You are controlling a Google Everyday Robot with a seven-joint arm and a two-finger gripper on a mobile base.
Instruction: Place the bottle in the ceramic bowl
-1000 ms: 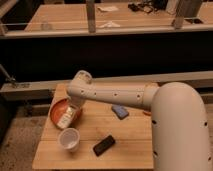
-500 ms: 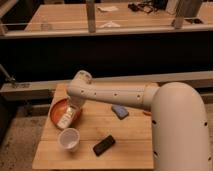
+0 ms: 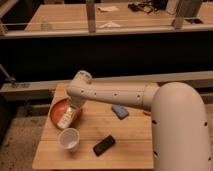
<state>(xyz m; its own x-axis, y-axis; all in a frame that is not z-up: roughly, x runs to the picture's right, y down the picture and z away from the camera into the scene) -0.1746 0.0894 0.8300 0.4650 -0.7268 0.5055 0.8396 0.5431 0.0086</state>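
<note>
Camera view: the bottle [image 3: 65,119] leans inside the ceramic bowl [image 3: 54,110], long axis running from far right, under my gripper [image 3: 73,106], to near left. A white paper cup [image 3: 69,139] stands just near of the bowl and a black slab [image 3: 103,145] lies to its right. My arm [image 3: 115,95] reaches left, wrist bent down. I cannot tell whether I grip the bottle.

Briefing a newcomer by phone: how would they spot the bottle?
On the wooden table, find the orange-red ceramic bowl at its left edge, with the gripper above it. The bottle is the small whitish cylinder within the bowl's outline; its place in the bowl separates it from the white cup.
</note>
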